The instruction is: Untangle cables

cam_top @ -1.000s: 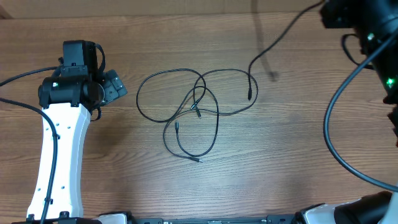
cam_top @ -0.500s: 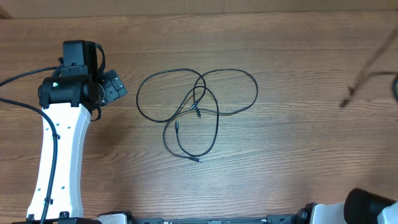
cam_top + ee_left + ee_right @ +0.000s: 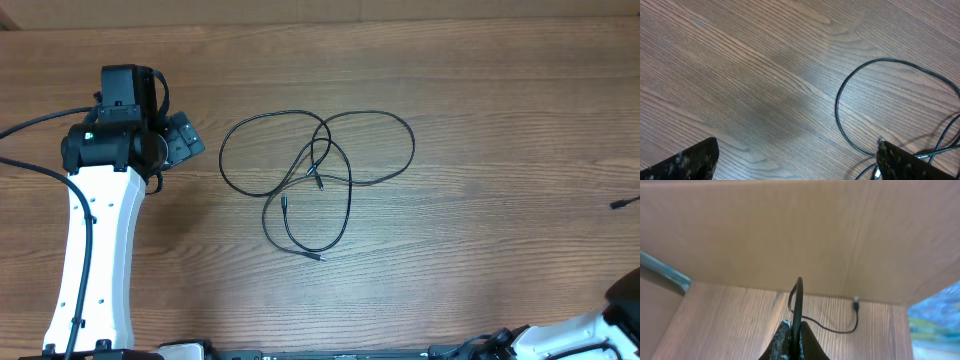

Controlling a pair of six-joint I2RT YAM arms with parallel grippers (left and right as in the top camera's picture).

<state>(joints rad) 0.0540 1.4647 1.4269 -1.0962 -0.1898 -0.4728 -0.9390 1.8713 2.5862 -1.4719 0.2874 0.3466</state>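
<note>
The cables (image 3: 318, 178), thin black cords in overlapping loops with small plug tips, lie at the table's middle. My left gripper (image 3: 185, 140) is open and empty just left of them. In the left wrist view its fingers (image 3: 797, 155) spread wide, and a cable loop (image 3: 850, 105) lies by the right finger. My right gripper (image 3: 795, 330) is shut on one separate black cable (image 3: 798, 300). That cable curves away to a plug tip (image 3: 856, 301). In the overhead view only its tip (image 3: 622, 203) shows, at the right edge.
The left arm's white link (image 3: 95, 250) runs along the table's left side. Part of the right arm (image 3: 590, 335) shows at the bottom right corner. A brown cardboard wall (image 3: 790, 230) stands beyond the table in the right wrist view.
The right arm has swung off to the right and mostly out of the overhead view, drawing one cable away from the pile. The remaining loops and the left arm have not moved.
</note>
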